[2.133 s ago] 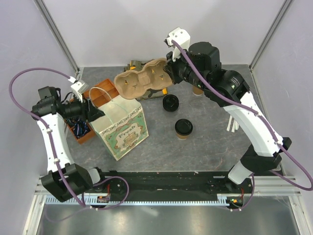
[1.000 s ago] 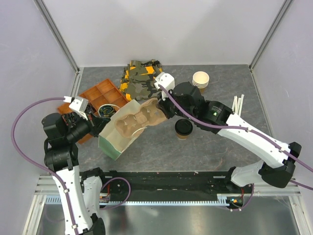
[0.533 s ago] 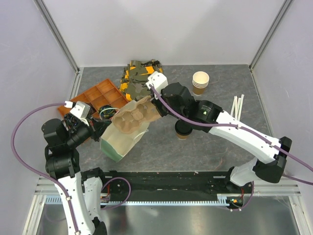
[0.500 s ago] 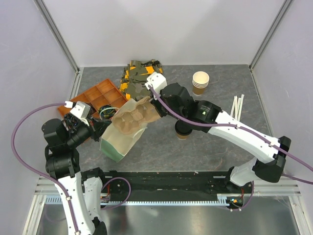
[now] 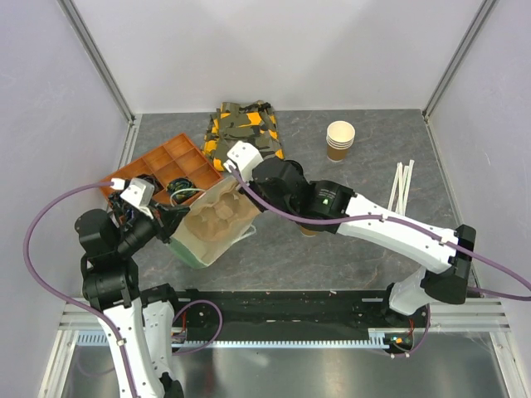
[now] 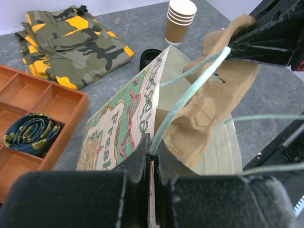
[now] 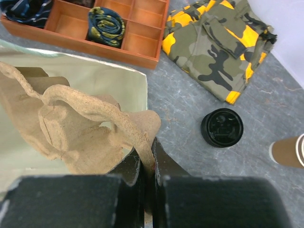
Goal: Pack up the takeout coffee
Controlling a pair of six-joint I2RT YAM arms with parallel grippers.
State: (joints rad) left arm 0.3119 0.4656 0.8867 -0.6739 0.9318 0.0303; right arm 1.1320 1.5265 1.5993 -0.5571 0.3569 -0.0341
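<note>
The takeout coffee (image 5: pixel 308 230) is almost hidden under my right arm; only a sliver of its brown cup shows. The printed paper bag (image 5: pixel 192 247) leans over with its mouth facing up and right. My left gripper (image 6: pixel 153 142) is shut on the bag's pale green cord handle (image 6: pixel 190 92), at the bag's left in the top view (image 5: pixel 168 220). My right gripper (image 7: pixel 148 147) is shut on the rim of a brown pulp cup carrier (image 7: pixel 71 123). The carrier (image 5: pixel 217 214) sits partly inside the bag's mouth.
A loose black lid (image 7: pixel 222 127) lies on the table right of the bag. A stack of lidless paper cups (image 5: pixel 339 139) stands at the back right. An orange divided tray (image 5: pixel 158 162) holds rolled ties, beside camouflage clothing (image 5: pixel 241 128). White sticks (image 5: pixel 401 186) lie at the right.
My right arm has carried the cup carrier left and down, deeper into the bag's mouth. The bag has tipped a little further. My left gripper has shut on the bag's handle; my right grip is unchanged.
</note>
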